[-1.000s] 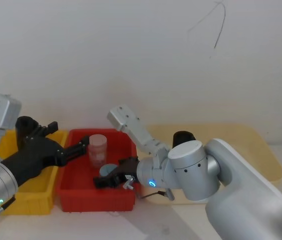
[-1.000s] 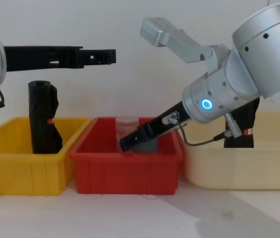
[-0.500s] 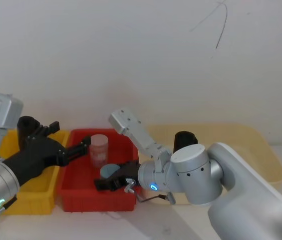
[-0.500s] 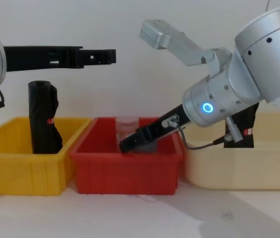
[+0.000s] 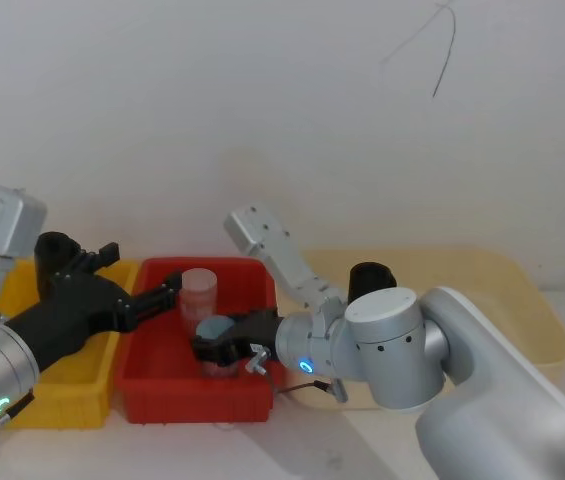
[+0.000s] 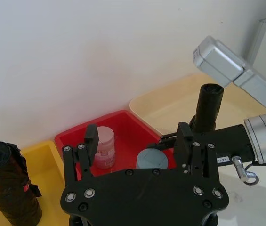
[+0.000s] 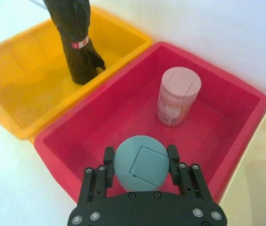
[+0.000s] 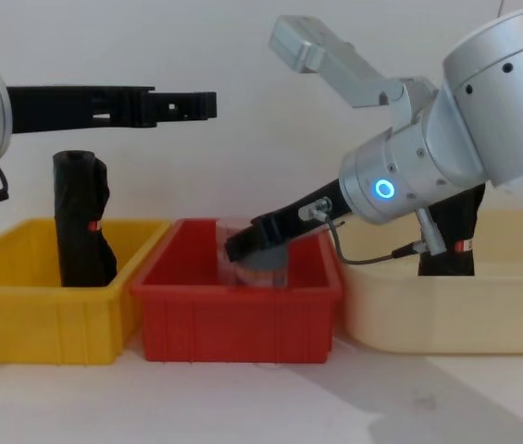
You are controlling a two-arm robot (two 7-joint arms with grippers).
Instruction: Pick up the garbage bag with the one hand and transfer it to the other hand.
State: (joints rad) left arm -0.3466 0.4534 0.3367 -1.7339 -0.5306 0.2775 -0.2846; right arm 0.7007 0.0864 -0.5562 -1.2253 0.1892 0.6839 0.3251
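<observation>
Trouble sits closest: the right gripper (image 7: pixel 139 158), the blue-lit one meant to receive, is clamped on a teal-lidded jar (image 5: pixel 214 328) above the red bin (image 7: pixel 71 141). A second ago it was lower in that bin; now the jar is lifted clear of the floor. With that claw full, no handover can happen, and the jar, pinched only at its lid, might slip.

The green-lit left gripper (image 6: pixel 137 136) hangs above the bins, fingers spread and empty, unmoved since then. It could easily take the lumpier garbage bag in the yellow bin (image 6: pixel 43 155).

Farthest, the other garbage bag (image 6: pixel 209 106) stands upright in the beige tray (image 6: pixel 170 101), behind the right arm, untouched; reaching it means crossing that arm.
</observation>
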